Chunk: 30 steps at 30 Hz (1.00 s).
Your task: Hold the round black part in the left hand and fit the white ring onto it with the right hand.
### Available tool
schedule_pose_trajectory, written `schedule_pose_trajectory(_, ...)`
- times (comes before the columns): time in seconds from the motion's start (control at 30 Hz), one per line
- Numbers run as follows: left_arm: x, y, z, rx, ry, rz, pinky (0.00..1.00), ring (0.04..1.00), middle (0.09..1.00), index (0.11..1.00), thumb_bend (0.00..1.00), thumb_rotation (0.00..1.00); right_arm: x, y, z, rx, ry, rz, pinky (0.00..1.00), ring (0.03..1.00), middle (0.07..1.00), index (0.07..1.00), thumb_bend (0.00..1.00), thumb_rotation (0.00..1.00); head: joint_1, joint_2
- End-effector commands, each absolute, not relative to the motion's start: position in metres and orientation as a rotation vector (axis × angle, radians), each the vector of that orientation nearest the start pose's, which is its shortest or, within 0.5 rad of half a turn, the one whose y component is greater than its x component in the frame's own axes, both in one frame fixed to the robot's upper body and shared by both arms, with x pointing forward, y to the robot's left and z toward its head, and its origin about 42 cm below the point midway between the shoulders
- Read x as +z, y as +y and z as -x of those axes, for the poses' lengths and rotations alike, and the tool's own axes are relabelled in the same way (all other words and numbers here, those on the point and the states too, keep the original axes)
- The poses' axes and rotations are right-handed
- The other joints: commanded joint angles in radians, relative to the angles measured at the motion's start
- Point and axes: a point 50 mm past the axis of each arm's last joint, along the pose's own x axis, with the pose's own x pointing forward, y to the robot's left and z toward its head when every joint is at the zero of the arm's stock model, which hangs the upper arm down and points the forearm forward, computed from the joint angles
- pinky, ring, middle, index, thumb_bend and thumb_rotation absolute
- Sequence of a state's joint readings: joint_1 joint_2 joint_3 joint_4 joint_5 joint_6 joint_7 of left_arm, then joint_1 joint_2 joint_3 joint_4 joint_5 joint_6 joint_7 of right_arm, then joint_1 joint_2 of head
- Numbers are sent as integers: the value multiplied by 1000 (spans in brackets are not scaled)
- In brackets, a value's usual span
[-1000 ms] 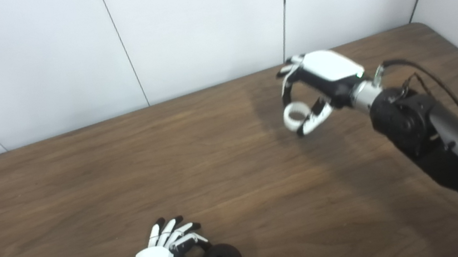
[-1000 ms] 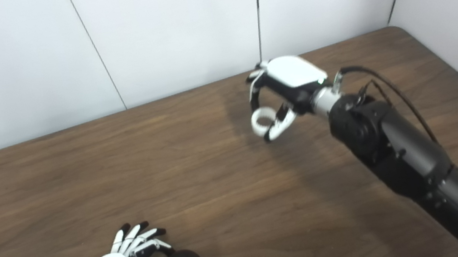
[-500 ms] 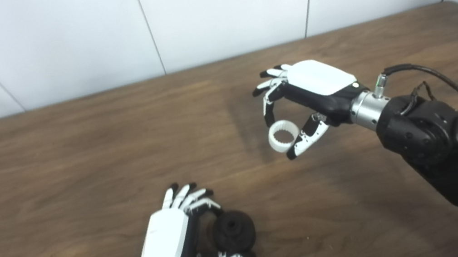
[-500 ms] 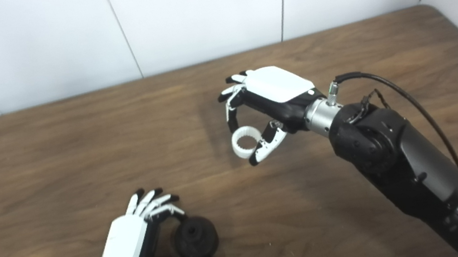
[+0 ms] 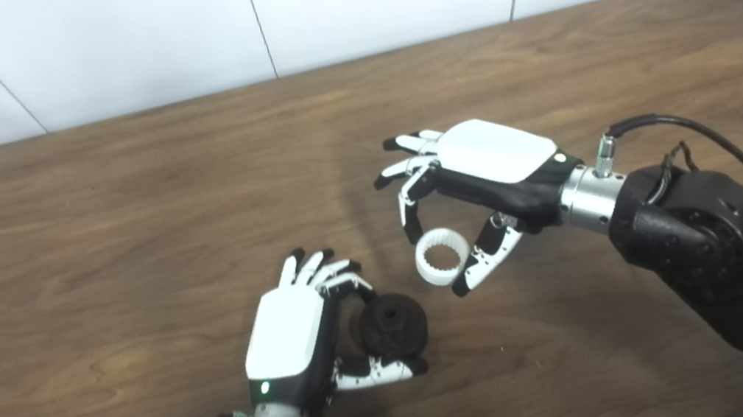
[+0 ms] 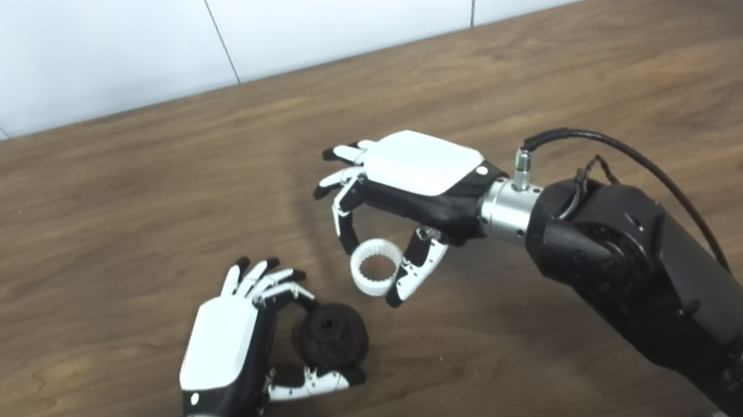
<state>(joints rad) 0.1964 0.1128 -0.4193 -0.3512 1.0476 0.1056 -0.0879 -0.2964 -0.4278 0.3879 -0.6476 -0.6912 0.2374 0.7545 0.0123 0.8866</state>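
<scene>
Left eye view. The left hand [image 5: 289, 345] grasps the round black ribbed part [image 5: 392, 324] between fingers and thumb, just above the brown wood-grain table [image 5: 121, 226]. The right hand [image 5: 479, 180] pinches the white toothed plastic ring [image 5: 443, 266] at its rim between a fingertip and the thumb. The ring hangs near the black part, up and to its right, not touching it. The ring looks light, stiff and thin-walled; a rim pinch probably holds it, though it may twist if pushed off-axis. The black part looks rigid and matte, so slipping seems unlikely.

Right eye view. The same two grasps appear: left hand [image 6: 223, 351] closed around the black part [image 6: 329, 336], right hand [image 6: 411, 176] carrying the ring [image 6: 375, 276]. The left hand's fingers [image 6: 280, 290] curl over the part's upper edge and may obstruct the ring's seating. A black cable [image 6: 601, 150] loops by the right wrist, well apart from the work. Nothing else lies between ring and part.
</scene>
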Motion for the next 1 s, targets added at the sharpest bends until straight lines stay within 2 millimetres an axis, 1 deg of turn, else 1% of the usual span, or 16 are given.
schedule_pose_trajectory(0.0,126,140,-198,-326,-152,-1079,1000,907,789,484,521,54,292,-170,-272,750,-461,1232,1000,1000,876,486,518,142,7,10)
schedule_pose_trajectory(0.1,127,139,-200,-327,-158,-1083,1000,905,790,485,521,54,293,-167,-270,763,-466,1225,1000,1000,874,486,518,143,14,26)
schedule_pose_trajectory(0.3,130,136,-202,-325,-155,-1083,1000,905,786,484,522,53,294,-158,-268,781,-492,1210,1000,1000,868,485,519,142,21,44)
schedule_pose_trajectory(0.53,131,133,-204,-329,-148,-1090,1000,908,788,484,522,53,289,-149,-266,804,-507,1191,1000,999,866,485,520,140,29,46)
schedule_pose_trajectory(0.97,133,129,-204,-324,-147,-1096,1000,899,791,484,521,54,279,-141,-274,814,-492,1198,1000,1000,867,485,519,139,35,47)
